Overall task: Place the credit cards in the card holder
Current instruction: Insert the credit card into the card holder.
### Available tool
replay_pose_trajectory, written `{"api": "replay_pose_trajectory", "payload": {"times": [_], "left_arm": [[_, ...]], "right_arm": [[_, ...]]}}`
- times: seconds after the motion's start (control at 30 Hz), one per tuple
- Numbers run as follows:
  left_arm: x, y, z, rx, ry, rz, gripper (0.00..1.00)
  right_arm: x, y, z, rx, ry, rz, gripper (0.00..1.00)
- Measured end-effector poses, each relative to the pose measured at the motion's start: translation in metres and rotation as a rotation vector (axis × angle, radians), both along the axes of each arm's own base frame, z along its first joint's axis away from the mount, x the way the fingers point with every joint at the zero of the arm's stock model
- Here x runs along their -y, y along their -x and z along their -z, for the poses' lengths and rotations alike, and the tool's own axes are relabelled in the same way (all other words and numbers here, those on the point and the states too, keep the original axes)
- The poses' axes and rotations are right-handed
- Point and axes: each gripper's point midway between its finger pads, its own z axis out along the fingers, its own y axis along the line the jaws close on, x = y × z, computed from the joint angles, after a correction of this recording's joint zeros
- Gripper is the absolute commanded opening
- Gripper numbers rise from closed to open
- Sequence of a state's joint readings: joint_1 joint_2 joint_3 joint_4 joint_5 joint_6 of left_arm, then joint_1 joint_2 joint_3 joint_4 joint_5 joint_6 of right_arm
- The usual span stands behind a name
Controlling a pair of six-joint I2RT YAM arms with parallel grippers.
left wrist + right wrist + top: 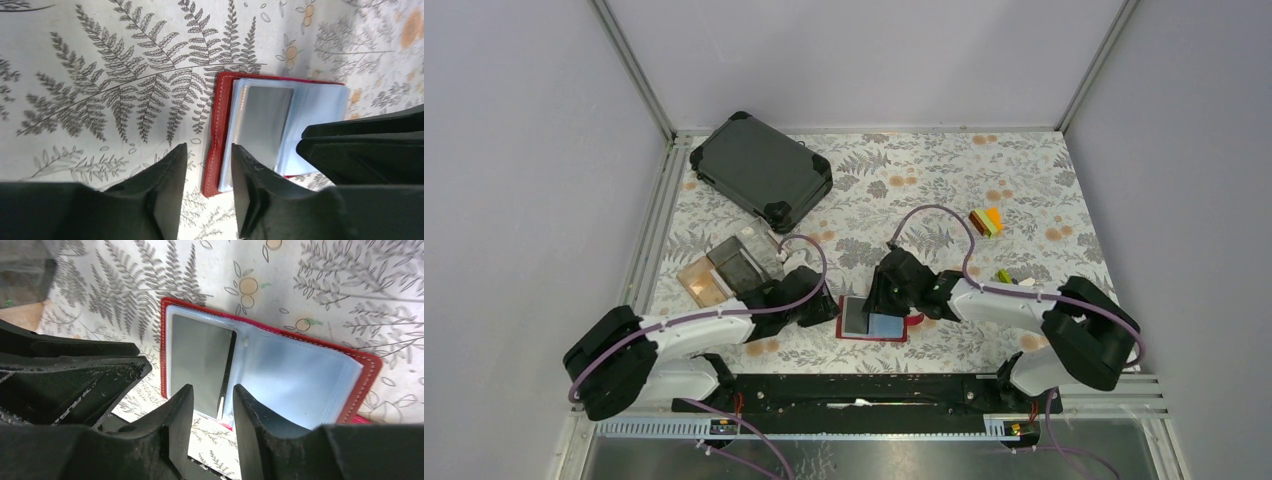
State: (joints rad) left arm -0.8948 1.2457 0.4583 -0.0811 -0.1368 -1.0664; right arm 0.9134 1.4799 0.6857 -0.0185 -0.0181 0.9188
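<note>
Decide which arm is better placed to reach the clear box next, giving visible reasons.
Left. The clear box lies on the left, close beside the left arm; the left pincer is open. The right pincer sits over the open card holder and would have to cross the left arm.

White-shelled arms [694, 328], black joints [609, 360], purple cables [934, 209], matte black left pincer [209, 150] and right pincer [212, 390]

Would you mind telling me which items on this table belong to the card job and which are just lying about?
Part of the job:
- red card holder, lying open
- grey card inside it
- clear box

Just lying about:
- dark case
- coloured blocks
</note>
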Motion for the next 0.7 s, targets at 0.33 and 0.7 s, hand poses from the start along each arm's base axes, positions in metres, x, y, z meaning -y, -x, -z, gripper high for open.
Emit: {"api": "replay_pose_trajectory", "payload": {"times": [0.33, 0.7], "left_arm": [[-0.025, -0.039, -0.086, 0.167, -0.002, -0.048, 0.98], [-0.149, -0.096, -0.097, 0.163, -0.098, -0.413, 0.99]], "right_arm": [[0.02, -0.024, -0.045, 0.181, 0.016, 0.017, 0.62], [0.07, -0.042, -0.046, 0.238, 0.057, 0.099, 0.68]]}}
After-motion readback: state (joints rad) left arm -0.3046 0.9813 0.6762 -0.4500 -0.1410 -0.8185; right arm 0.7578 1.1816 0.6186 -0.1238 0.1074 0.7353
